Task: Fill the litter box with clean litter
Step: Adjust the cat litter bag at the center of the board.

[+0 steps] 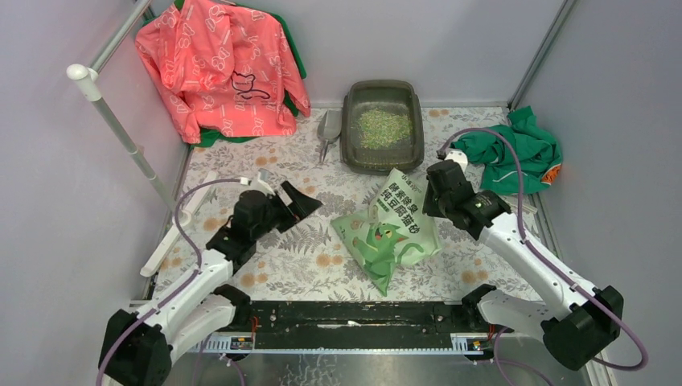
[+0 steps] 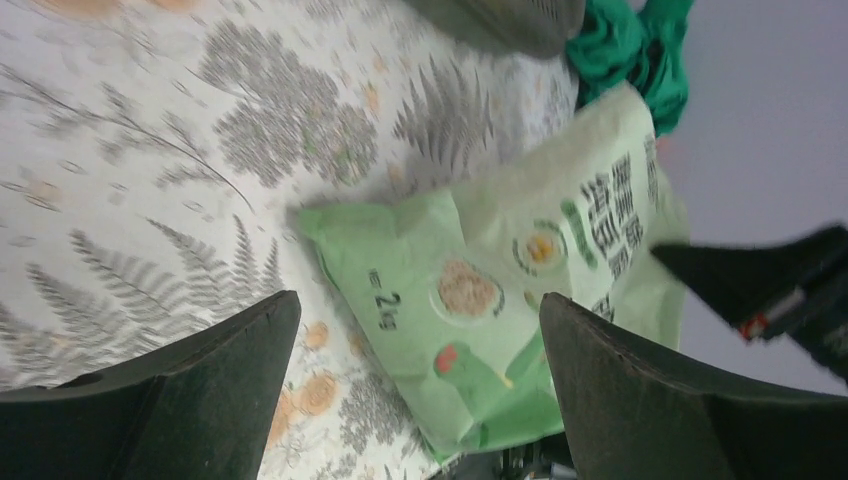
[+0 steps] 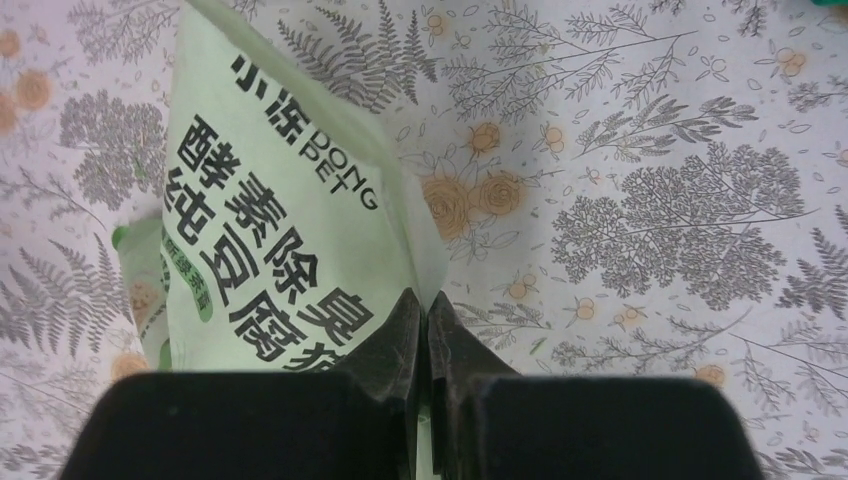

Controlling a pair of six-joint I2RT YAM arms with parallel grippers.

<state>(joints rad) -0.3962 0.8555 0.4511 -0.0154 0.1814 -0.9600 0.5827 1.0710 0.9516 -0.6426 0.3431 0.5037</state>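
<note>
The litter box, a dark grey-olive tray with rounded corners, sits at the far middle of the counter, close to the back wall. A thin, speckled patch of clean litter, pale green and beige, covers the middle of its floor, with dark plastic showing around it. A small grey scoop lies just beside the box's left wall.

Just near of the box, a light green printed bag is held up by its right edge over the counter's fern-and-flower print. It runs diagonally, its far end close to the box's near rim. It shows a green cartoon animal and bold black lettering.

The right pincer sits at the bag's right edge, its two dark fingers pressed together. From its own camera the tips meet right where the bag's edge ends. Some of the plastic is caught between them.

The left pincer hangs over the counter to the left of the bag, well apart from it. Its fingers are spread wide with nothing between them, and the bag fills the view beyond the gap.

A coral-pink printed garment hangs at the far left. A crumpled green cloth lies at the far right, beyond the right arm.
</note>
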